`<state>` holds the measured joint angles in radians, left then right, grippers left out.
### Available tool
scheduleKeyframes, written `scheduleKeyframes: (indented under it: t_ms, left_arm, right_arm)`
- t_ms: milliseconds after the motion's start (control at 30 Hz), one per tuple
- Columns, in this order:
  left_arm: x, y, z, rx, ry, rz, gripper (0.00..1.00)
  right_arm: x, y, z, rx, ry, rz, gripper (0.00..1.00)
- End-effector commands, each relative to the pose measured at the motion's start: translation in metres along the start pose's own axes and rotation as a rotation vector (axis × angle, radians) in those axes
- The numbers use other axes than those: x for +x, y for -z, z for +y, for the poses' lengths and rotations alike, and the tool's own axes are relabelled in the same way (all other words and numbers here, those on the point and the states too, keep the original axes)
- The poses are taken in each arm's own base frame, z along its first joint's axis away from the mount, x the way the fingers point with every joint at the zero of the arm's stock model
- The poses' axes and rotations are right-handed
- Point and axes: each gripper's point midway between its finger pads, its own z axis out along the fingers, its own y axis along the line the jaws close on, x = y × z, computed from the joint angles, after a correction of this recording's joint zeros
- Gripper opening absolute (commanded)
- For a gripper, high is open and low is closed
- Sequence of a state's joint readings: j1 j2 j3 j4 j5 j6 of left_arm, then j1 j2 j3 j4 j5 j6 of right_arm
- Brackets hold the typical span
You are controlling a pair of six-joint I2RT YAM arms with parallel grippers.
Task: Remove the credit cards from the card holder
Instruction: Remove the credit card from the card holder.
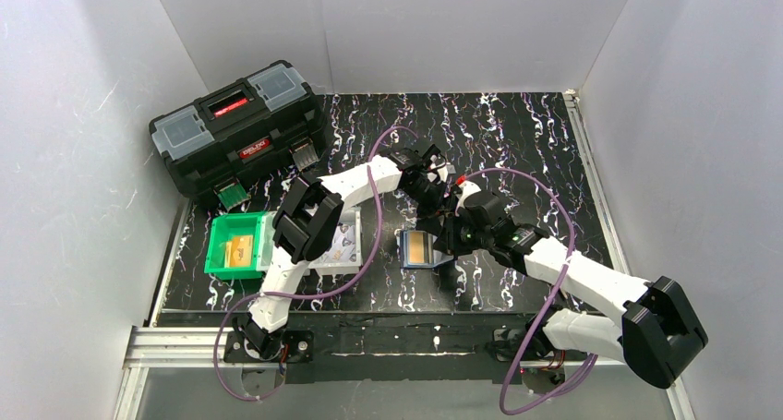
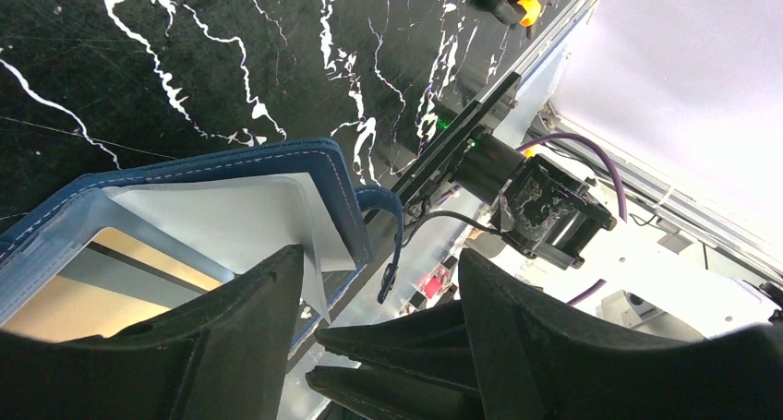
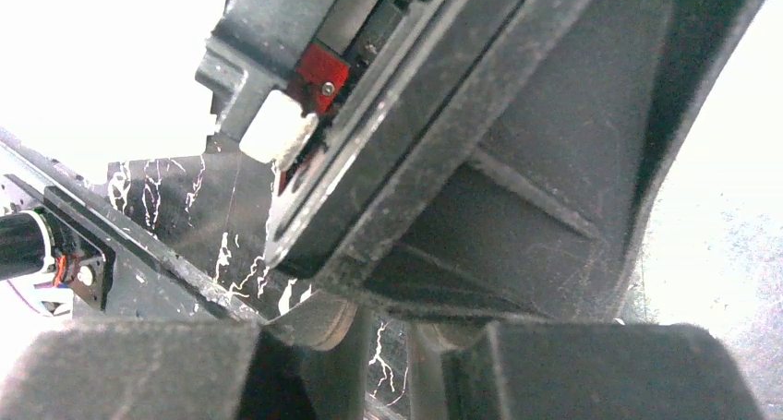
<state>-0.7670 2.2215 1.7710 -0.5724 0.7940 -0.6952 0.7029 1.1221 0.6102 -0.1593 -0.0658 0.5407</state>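
Observation:
The navy card holder (image 1: 406,263) lies spread open at mid table with an orange credit card (image 1: 417,247) in its pocket. In the left wrist view the holder (image 2: 277,157) shows a white slip (image 2: 240,217) and the orange card (image 2: 65,300) behind a clear pocket. My left gripper (image 1: 432,198) hangs over the holder's right side, open and empty (image 2: 380,254). My right gripper (image 1: 450,238) is at the holder's right edge. Its fingers (image 2: 388,346) stand close together with a thin gap (image 3: 406,346). Whether they pinch the holder is hidden.
A green bin (image 1: 220,254) at the left holds another orange card (image 1: 242,249). A white tray (image 1: 355,265) with printed slips sits beside it. A black toolbox (image 1: 240,125) stands at the back left. The left gripper's body (image 3: 517,162) fills the right wrist view.

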Motion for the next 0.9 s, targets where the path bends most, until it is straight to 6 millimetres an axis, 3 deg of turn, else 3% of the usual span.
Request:
scheduleKeyframes:
  t_ms: [0, 200, 467, 867]
  left_arm:
    - [0.022, 0.001, -0.013, 0.043, 0.0, 0.072, 0.62]
    - [0.023, 0.001, -0.013, 0.046, 0.005, 0.075, 0.62]
    - [0.016, 0.009, -0.014, 0.032, 0.003, 0.034, 0.63]
    - [0.008, 0.055, 0.018, -0.096, 0.019, -0.119, 0.64]
  right_arm:
    - [-0.018, 0.0, 0.006, -0.017, 0.042, -0.066, 0.28]
    - [-0.008, -0.012, -0.007, 0.042, 0.042, -0.015, 0.3]
    - [0.015, -0.022, -0.031, 0.128, -0.001, 0.025, 0.2]
    - [0.033, -0.025, -0.028, 0.103, -0.062, 0.116, 0.19]
